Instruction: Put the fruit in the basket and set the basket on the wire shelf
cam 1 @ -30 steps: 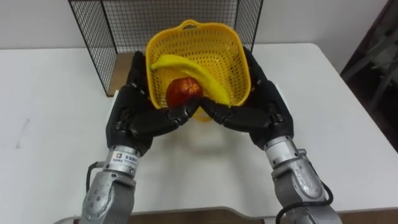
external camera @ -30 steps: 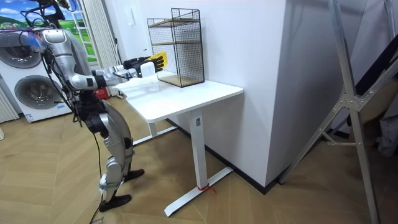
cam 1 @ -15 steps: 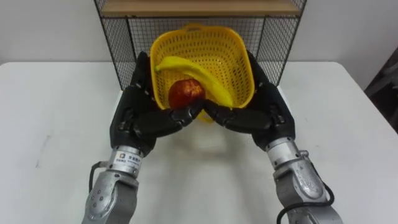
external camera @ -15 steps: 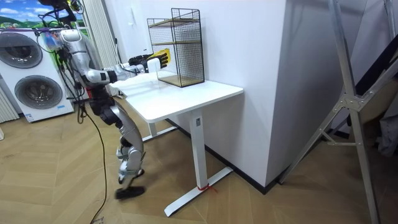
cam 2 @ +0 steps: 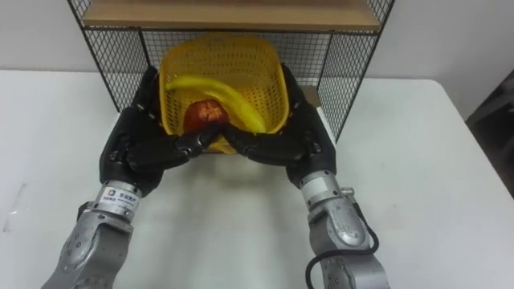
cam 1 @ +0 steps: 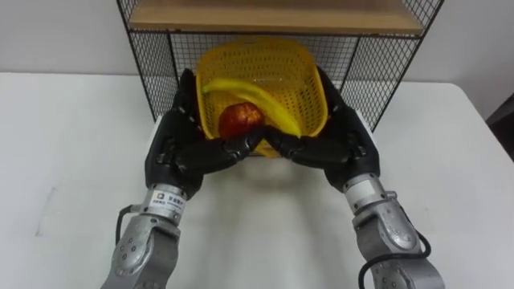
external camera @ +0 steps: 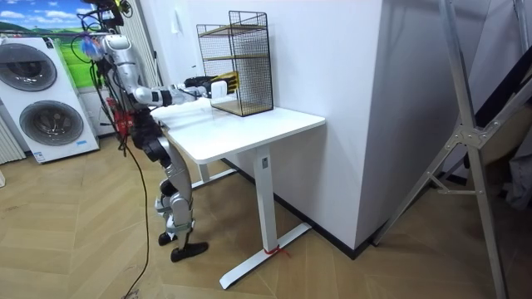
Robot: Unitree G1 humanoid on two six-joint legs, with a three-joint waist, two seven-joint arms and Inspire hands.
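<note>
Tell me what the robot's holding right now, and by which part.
The yellow basket, with a banana and a red fruit inside. The left hand and right hand clasp its two sides and near wall.

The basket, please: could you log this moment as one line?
basket: banana, red fruit inside | left hand, right hand: clasping basket | place: wire shelf mouth

No text, number or sign legible on any surface, in the eye views or room view.
</note>
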